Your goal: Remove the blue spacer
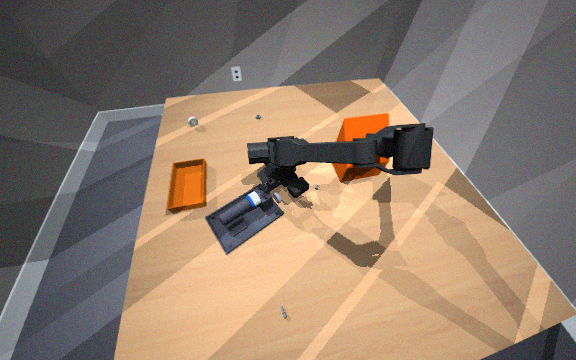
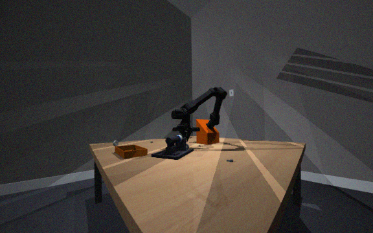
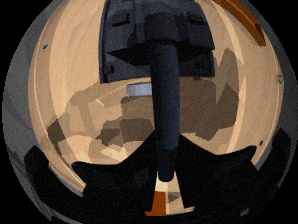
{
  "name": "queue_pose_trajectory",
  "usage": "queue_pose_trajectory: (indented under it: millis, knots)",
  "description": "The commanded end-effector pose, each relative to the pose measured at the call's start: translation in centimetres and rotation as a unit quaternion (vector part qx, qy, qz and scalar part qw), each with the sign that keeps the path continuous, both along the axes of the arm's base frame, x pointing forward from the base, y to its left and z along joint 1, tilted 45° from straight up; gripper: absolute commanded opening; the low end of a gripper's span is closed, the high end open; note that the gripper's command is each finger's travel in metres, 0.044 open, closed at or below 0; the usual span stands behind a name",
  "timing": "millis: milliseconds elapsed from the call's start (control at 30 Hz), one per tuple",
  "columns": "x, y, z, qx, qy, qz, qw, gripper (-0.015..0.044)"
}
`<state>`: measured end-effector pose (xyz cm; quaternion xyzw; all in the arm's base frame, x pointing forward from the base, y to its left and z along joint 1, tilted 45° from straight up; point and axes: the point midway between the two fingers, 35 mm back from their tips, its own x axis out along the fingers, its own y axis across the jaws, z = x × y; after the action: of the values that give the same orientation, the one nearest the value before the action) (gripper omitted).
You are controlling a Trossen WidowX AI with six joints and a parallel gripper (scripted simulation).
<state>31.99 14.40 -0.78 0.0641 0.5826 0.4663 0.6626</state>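
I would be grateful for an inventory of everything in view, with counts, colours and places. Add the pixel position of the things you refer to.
Fixture with housing: one, dark blue-grey (image 1: 240,229) (image 2: 173,156) (image 3: 112,30), mid-table
Shaft: one, dark (image 3: 166,100), running from fixture to gripper
Blue-and-white banding: one set (image 1: 253,199), on the fixture's cylinder
Pale disc-like piece: one (image 1: 277,197) (image 3: 139,90), beside the fixture
Shallow tray: one, orange (image 1: 169,195) (image 2: 131,155), near a table edge
Block: one, orange (image 1: 363,125) (image 2: 207,136), behind the arm
Small grey pieces: four, scattered
Table: one, wood (image 1: 208,280) (image 2: 186,194)
Arm with gripper: one, black (image 1: 328,152) (image 2: 203,100), gripping the shaft
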Motion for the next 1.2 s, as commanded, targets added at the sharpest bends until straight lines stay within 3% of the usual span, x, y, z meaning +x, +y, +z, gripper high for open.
queue_pose_trajectory:
  millis: [0,1167]
  knots:
    - [-0.1,-0.06,-0.05,0.0,-0.001,0.001,1.0,0.0]
    - [-0.46,-0.25,-0.18,-0.001,-0.001,0.001,1.0,0.0]
